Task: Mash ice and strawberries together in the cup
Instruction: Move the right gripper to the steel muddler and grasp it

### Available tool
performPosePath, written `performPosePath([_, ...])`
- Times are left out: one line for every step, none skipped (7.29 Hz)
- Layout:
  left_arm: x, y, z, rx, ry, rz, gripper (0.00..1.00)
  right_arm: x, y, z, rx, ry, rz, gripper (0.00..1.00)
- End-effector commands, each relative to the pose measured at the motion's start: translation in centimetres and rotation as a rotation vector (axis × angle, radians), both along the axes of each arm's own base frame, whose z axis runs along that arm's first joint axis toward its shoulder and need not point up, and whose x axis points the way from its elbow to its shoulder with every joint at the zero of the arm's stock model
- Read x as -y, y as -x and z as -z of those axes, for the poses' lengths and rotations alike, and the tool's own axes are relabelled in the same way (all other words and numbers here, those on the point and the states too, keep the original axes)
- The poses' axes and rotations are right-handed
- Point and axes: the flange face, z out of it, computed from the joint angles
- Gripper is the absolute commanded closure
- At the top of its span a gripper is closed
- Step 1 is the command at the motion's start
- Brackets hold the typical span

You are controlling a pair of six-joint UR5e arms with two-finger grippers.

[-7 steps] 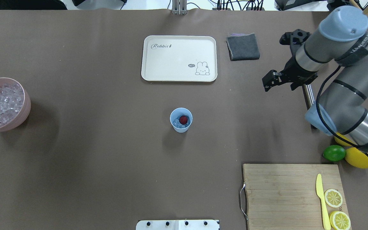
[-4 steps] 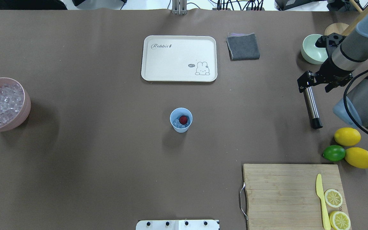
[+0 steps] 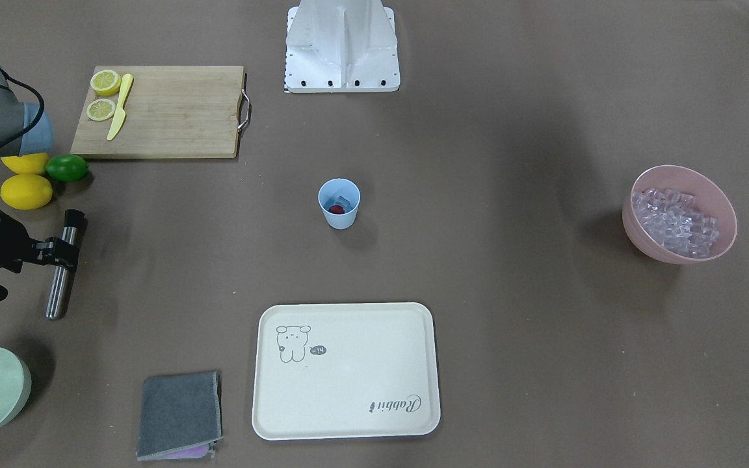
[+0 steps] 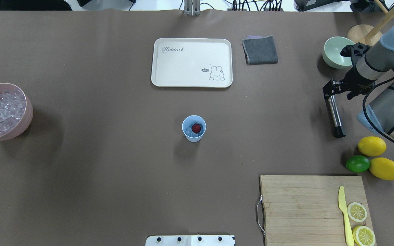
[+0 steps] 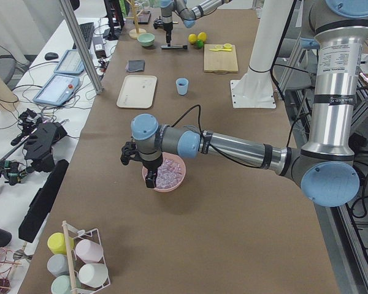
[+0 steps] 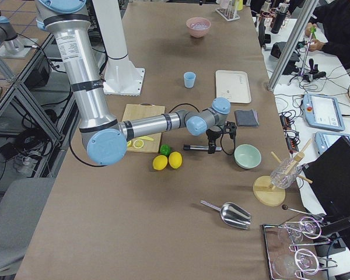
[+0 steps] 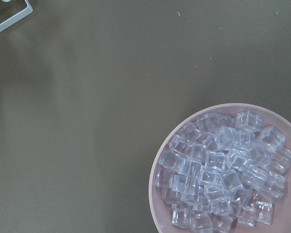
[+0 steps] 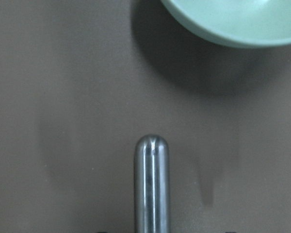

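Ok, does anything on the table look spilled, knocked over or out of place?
Nothing stands out. The cup stands upright with the strawberry and ice inside, no spill around it. The metal muddler lies flat, the right gripper over its end.

I have open bench (image 4: 97,164) on every side of the cup (image 4: 184,130), with the tray (image 4: 192,62) well beyond it and the cutting board (image 4: 311,208) well apart. The right end effector (image 4: 331,95) is crowded: green bowl (image 4: 332,51) close behind, muddler (image 4: 334,116) at its tips, lemons (image 4: 371,146) and lime (image 4: 357,164) past that.
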Motion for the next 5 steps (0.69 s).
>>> performPosePath([0.0,0.0,0.3,-0.001,-0.006,0.000,0.02,0.2,0.4,-0.8,-0.001,0.004,0.001,0.37])
performPosePath([0.0,0.0,0.3,-0.001,-0.006,0.000,0.02,0.1,0.5,-1.1,-0.003,0.007,0.004,0.43])
performPosePath([0.1,0.0,0.5,-0.001,-0.009,0.000,0.02,0.9,1.0,-0.6,-0.002,0.006,0.003,0.44])
performPosePath([0.0,0.0,0.6,-0.002,-0.012,0.000,0.02,1.5,1.5,-0.4,-0.001,0.007,0.005,0.47])
performPosePath([0.0,0.0,0.7,-0.002,-0.013,0.000,0.02,1.5,1.5,-0.4,0.000,0.008,0.007,0.77])
